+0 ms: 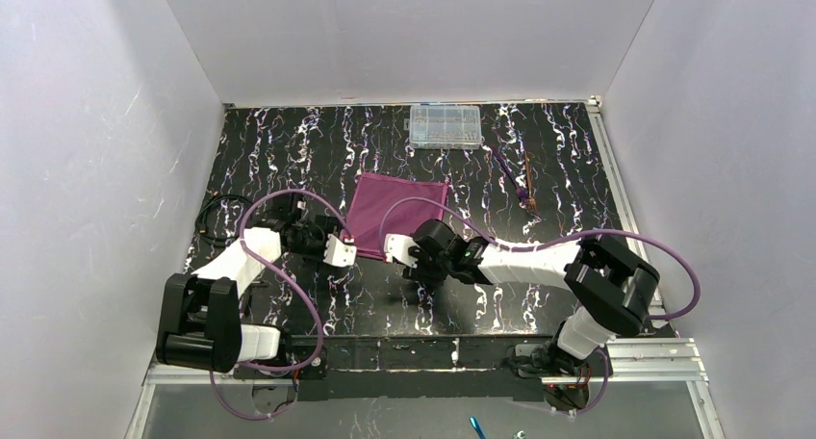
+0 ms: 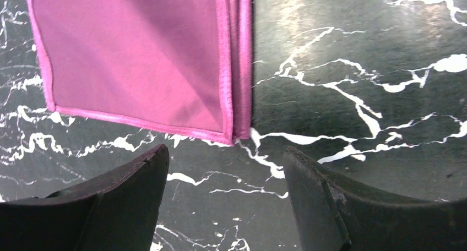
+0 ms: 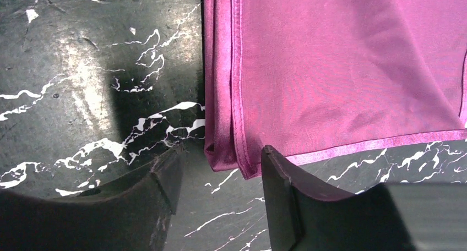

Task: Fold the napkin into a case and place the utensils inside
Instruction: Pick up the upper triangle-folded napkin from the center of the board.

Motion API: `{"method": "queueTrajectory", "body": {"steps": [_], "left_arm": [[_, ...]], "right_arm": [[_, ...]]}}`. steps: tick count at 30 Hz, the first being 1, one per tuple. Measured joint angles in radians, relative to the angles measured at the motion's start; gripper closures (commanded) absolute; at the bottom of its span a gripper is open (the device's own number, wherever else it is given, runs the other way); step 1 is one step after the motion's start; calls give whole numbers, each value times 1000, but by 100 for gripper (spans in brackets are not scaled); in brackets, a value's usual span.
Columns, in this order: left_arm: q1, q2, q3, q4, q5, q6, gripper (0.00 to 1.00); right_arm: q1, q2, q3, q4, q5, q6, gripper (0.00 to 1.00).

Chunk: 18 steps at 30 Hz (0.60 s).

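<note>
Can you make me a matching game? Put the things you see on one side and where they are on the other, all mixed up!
Things:
1. napkin
2. clear compartment box
3. utensils
4. coiled black cable

Places:
A. near the left wall
B. at the far edge, behind the napkin
C. in the middle of the table
D. to the right of the napkin

Pairs: 1-C, 2-B, 3-D, 4-A

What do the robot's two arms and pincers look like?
The left arm and right arm are white tubes with chunky black joints. Thin purple cables loop along both. The left pincer and right pincer each have two dark, curved fingers with slightly worn edges.
</note>
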Motion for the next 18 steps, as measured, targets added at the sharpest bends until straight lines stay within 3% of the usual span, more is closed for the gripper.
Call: {"method": "queueTrajectory", "body": {"steps": [11, 18], "left_arm": [[-42, 8, -54, 3, 8, 146, 28], [-80, 40, -40, 36, 3, 196, 35]], "right_arm": [[-19, 2, -26, 51, 13, 31, 58], [-23, 2, -27, 58, 11, 54, 65]]}}
